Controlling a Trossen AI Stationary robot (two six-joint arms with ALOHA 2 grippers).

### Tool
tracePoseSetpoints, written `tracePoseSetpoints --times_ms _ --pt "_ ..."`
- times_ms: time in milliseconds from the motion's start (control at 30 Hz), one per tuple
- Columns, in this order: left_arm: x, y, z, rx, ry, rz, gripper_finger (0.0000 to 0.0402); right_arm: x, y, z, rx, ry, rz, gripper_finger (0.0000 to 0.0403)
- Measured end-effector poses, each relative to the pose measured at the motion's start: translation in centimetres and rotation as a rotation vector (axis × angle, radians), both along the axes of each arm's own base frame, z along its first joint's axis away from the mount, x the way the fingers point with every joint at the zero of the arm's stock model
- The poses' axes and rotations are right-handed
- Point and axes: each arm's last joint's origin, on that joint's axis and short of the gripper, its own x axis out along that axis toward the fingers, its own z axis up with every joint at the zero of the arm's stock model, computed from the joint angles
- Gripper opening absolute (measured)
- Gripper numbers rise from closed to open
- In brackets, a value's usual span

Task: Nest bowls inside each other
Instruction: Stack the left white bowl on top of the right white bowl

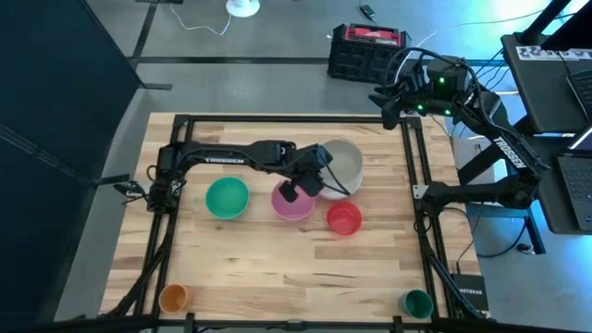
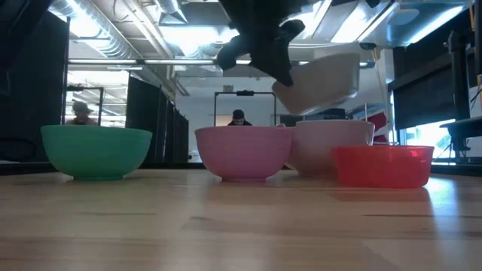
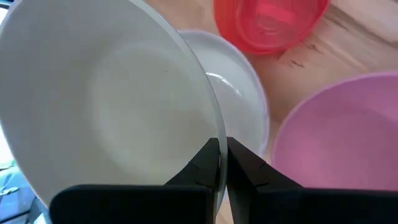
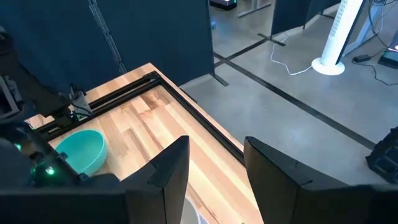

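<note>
White bowl [image 3: 112,106] hangs tilted, its rim pinched in the left gripper [image 3: 222,163] jaws; the grey bowl [image 3: 239,102] lies directly under them. Right jaws spread, far away.

Robotics lab: wooden table [image 1: 277,268] on concrete floor, dark partitions left of table, black crate [image 1: 367,51] and laptops [image 1: 566,65] beyond it, exposed ceiling ducts.
</note>
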Motion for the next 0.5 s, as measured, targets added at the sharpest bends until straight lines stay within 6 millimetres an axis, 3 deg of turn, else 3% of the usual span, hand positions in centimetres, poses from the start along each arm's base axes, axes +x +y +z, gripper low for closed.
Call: tracePoseSetpoints --times_ms 233,500 --pt "0.9 0.2 -1.7 -0.010 0.047 -0.001 0.0000 0.0 0.1 -0.1 0.011 0.009 0.011 0.0138" --pt "1.0 0.9 -2.1 -0.076 0.054 0.035 0.0000 0.0 0.1 -0.1 0.007 0.012 0.019 0.0138"
